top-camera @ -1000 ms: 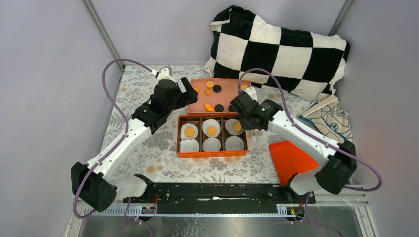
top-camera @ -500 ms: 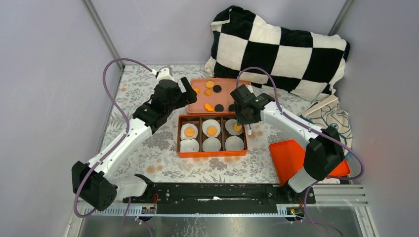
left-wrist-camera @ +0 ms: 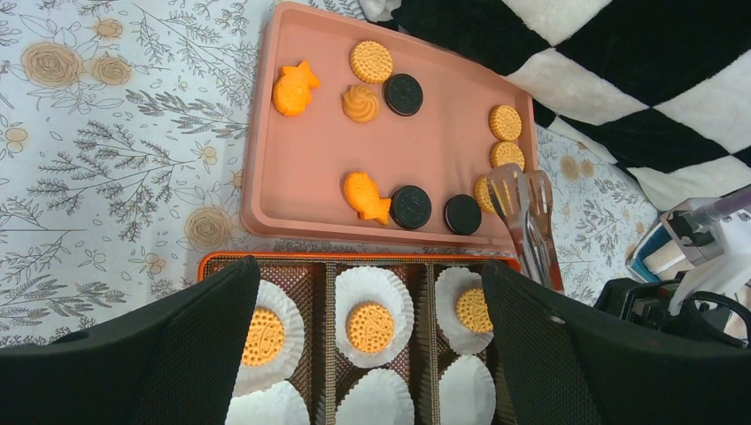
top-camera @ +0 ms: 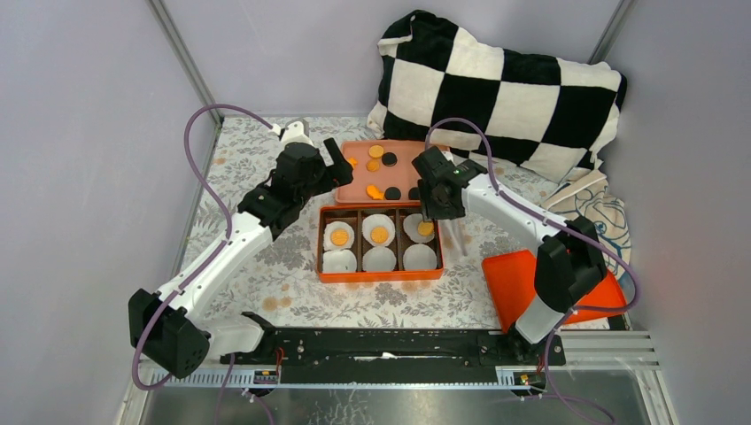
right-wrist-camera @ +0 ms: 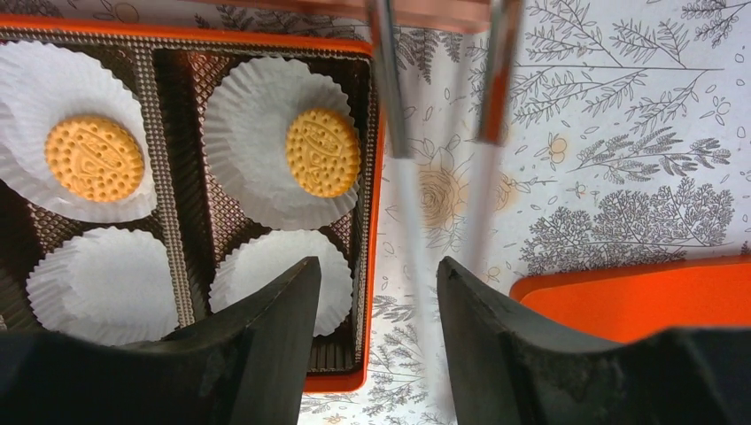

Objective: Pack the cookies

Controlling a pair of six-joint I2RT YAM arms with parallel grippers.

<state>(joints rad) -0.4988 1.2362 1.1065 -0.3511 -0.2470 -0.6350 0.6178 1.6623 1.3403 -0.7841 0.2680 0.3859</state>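
Observation:
Several cookies lie on the pink tray [top-camera: 357, 173], orange ones [top-camera: 376, 151] and black ones [top-camera: 389, 158]; the left wrist view shows them too [left-wrist-camera: 371, 61]. The orange box [top-camera: 381, 276] holds white paper liners. Its three far liners each hold one orange cookie [left-wrist-camera: 369, 327], [right-wrist-camera: 322, 152]. My left gripper [left-wrist-camera: 369, 270] is open and empty, above the box's far edge. My right gripper [right-wrist-camera: 379, 264] is part open around metal tongs [left-wrist-camera: 527, 221]. It is over the box's right edge, and the tongs' tips reach the tray's right end.
A black-and-white checkered pillow [top-camera: 505, 88] lies behind the tray. An orange lid [top-camera: 522, 283] lies right of the box, also in the right wrist view [right-wrist-camera: 638, 292]. A printed cloth bag [top-camera: 593, 212] lies at the right edge.
My right arm has moved down a little, carrying the tongs. The left arm has not moved.

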